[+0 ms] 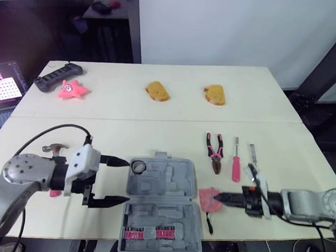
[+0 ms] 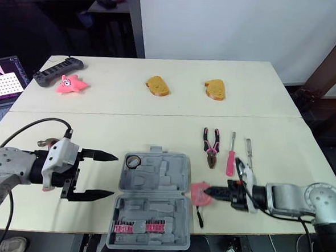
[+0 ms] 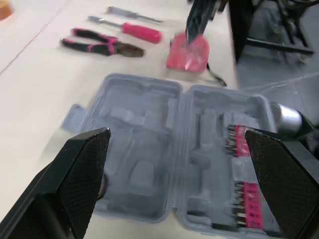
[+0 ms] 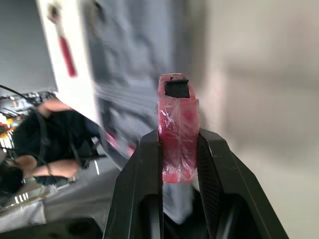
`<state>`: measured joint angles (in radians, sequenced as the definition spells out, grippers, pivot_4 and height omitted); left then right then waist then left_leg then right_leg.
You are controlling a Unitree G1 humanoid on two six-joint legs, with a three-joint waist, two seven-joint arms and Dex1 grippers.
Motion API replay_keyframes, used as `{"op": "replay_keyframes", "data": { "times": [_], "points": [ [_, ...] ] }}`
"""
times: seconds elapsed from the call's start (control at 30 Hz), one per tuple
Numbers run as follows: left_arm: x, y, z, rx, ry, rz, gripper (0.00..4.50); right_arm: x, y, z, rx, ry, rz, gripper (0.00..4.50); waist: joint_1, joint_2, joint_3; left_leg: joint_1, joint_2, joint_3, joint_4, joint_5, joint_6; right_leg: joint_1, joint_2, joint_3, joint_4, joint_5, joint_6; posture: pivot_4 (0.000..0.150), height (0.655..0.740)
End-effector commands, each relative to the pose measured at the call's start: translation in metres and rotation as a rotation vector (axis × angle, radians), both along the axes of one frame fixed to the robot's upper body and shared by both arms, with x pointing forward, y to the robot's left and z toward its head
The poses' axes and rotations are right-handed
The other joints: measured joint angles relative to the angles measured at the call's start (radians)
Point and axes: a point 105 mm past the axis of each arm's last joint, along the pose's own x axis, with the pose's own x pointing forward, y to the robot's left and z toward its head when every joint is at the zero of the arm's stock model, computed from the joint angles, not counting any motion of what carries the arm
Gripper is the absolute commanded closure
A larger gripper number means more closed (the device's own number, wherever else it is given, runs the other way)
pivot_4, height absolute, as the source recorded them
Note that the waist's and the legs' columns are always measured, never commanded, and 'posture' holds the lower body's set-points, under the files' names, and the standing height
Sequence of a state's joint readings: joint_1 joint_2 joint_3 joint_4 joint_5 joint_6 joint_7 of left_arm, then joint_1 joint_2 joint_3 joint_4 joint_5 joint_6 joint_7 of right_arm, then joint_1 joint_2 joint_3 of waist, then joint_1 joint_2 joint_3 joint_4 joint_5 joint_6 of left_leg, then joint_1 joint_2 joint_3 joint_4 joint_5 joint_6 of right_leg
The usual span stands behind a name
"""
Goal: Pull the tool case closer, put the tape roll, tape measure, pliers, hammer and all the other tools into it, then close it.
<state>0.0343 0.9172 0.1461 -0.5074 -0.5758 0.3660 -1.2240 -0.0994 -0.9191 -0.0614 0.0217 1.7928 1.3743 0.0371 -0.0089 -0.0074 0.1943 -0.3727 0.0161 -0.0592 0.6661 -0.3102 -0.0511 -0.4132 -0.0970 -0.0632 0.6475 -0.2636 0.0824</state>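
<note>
Left eye view: the grey tool case (image 1: 164, 186) lies open at the near edge of the table (image 1: 156, 125), right in front of the robot, so the pulling-closer step looks done. The tape roll (image 1: 138, 167) sits in a pocket at the far left corner of the case, and a row of pink bits (image 1: 144, 233) fills the near half.

The right hand (image 1: 218, 196) is pinching the pink tape measure (image 1: 207, 198). The right wrist view shows its two fingers pressed against either side of it. The tape measure is just beside the case's right edge, outside the tray, so it has not gone in yet. I cannot tell whether it is resting on the table or lifted.

The left hand (image 1: 130, 182) is spread wide and empty at the case's left side, with its fingertips near the case wall.

The other tools are all outside the case. The hammer (image 1: 53, 149) lies on the table behind the left arm. The pliers (image 1: 215, 153), a pink-handled screwdriver (image 1: 235, 168) and a slimmer screwdriver (image 1: 251, 155) lie side by side beyond the right hand.

By my reckoning the task is in its early part, with one loose tool stowed, one in hand and four left. After that the lid must be shut.
</note>
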Motion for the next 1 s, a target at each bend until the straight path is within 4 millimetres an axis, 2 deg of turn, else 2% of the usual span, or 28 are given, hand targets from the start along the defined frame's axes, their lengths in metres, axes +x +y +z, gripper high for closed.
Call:
{"op": "replay_keyframes", "data": {
  "times": [0.03, 0.13, 0.23, 0.3, 0.37, 0.5, 0.57, 0.63, 0.7, 0.77, 0.83, 0.9, 1.0],
  "points": [
    [-0.005, -0.003, 0.007, 0.018, -0.050, -0.035, 0.00, 0.000, 0.003, 0.002, 0.035, -0.047, -0.010, 4.07, -0.001, 0.000, 0.000, 0.000, 0.000, 0.000, 0.000, 0.000, 0.000, 0.000, 0.000, 0.000, 0.000, 0.000, 0.000, 0.150, 0.7400],
    [-0.007, -0.006, 0.006, 0.025, -0.057, -0.046, 0.00, -0.002, 0.000, -0.011, 0.015, -0.046, -0.044, 4.07, -0.001, 0.000, 0.000, 0.001, 0.000, 0.000, 0.000, 0.000, 0.000, 0.000, 0.001, 0.000, 0.000, 0.000, 0.000, 0.150, 0.7400],
    [-0.006, -0.007, 0.003, 0.035, -0.061, -0.039, 0.00, -0.001, -0.006, -0.015, -0.003, -0.066, -0.068, 4.07, 0.001, 0.000, 0.000, 0.000, 0.000, 0.000, 0.000, 0.000, 0.000, 0.000, 0.001, 0.000, -0.001, 0.000, 0.000, 0.150, 0.7400],
    [-0.003, -0.005, -0.001, 0.056, -0.067, -0.012, 0.00, -0.001, -0.011, -0.013, -0.015, -0.084, -0.077, 3.01, 0.001, 0.000, 0.000, 0.000, 0.000, 0.000, 0.000, 0.000, 0.000, 0.000, 0.001, 0.001, -0.001, 0.000, 0.000, 0.150, 0.7400],
    [-0.001, -0.005, -0.002, 0.038, -0.055, 0.011, 0.00, -0.003, -0.014, -0.011, -0.025, -0.095, -0.076, 2.16, 0.004, 0.000, 0.000, 0.000, 0.000, 0.000, 0.000, 0.000, 0.000, 0.000, 0.001, 0.002, -0.001, 0.000, 0.000, 0.150, 0.7400],
    [0.006, -0.007, 0.003, -0.044, -0.056, 0.038, 0.00, -0.007, -0.032, 0.007, -0.063, -0.149, -0.076, 0.12, 0.008, 0.001, 0.000, 0.000, 0.000, 0.001, 0.000, 0.000, 0.000, 0.000, 0.001, 0.002, -0.001, 0.000, 0.000, 0.150, 0.7400],
    [0.003, -0.008, 0.004, -0.054, -0.037, -0.002, 0.00, -0.006, -0.039, 0.016, -0.135, -0.202, -0.053, 0.05, 0.009, 0.000, 0.000, 0.000, 0.000, 0.001, 0.000, 0.000, 0.000, 0.000, 0.001, 0.002, 0.000, 0.000, 0.000, 0.150, 0.7400],
    [-0.001, -0.008, 0.003, -0.050, 0.002, -0.037, 0.00, 0.004, -0.044, 0.033, -0.235, -0.368, -0.027, 0.05, 0.011, 0.001, 0.000, 0.000, 0.000, 0.001, 0.000, 0.000, 0.000, 0.000, 0.001, 0.002, 0.000, 0.000, 0.000, 0.150, 0.7400],
    [-0.006, -0.005, 0.002, -0.050, 0.057, -0.064, 0.00, 0.014, -0.046, 0.053, -0.403, -0.647, 0.051, 0.05, 0.014, 0.001, 0.000, 0.001, 0.000, 0.000, 0.000, 0.000, 0.000, 0.000, 0.002, 0.002, -0.001, 0.000, 0.000, 0.150, 0.7400],
    [-0.006, -0.002, 0.004, -0.065, 0.096, -0.064, 0.00, 0.015, -0.038, 0.068, -0.508, -0.904, 0.212, 0.05, 0.019, 0.001, 0.000, 0.000, 0.000, 0.000, 0.000, 0.000, 0.000, -0.001, 0.002, 0.002, -0.001, 0.000, 0.000, 0.150, 0.7400],
    [-0.007, 0.001, 0.005, -0.079, 0.129, -0.056, 0.00, 0.010, -0.038, 0.059, -0.632, -0.961, 0.398, 0.05, 0.020, 0.001, 0.000, 0.000, 0.000, 0.000, 0.000, 0.000, 0.000, 0.000, 0.002, 0.002, -0.001, 0.000, 0.001, 0.150, 0.7400],
    [-0.010, 0.004, 0.005, -0.080, 0.125, -0.068, 0.00, 0.000, -0.031, 0.047, -0.645, -0.955, 0.575, 0.05, 0.019, 0.000, 0.000, 0.000, 0.000, 0.001, 0.001, 0.000, 0.000, 0.000, 0.002, 0.003, -0.001, 0.000, 0.001, 0.150, 0.7400],
    [-0.015, 0.006, 0.001, -0.073, 0.147, -0.073, 0.00, -0.005, -0.016, 0.043, -0.632, -1.045, 0.736, 0.05, 0.019, 0.000, 0.001, 0.000, 0.000, 0.001, 0.001, 0.000, 0.000, 0.000, 0.002, 0.003, -0.002, 0.000, 0.000, 0.150, 0.7400]
  ]
}}
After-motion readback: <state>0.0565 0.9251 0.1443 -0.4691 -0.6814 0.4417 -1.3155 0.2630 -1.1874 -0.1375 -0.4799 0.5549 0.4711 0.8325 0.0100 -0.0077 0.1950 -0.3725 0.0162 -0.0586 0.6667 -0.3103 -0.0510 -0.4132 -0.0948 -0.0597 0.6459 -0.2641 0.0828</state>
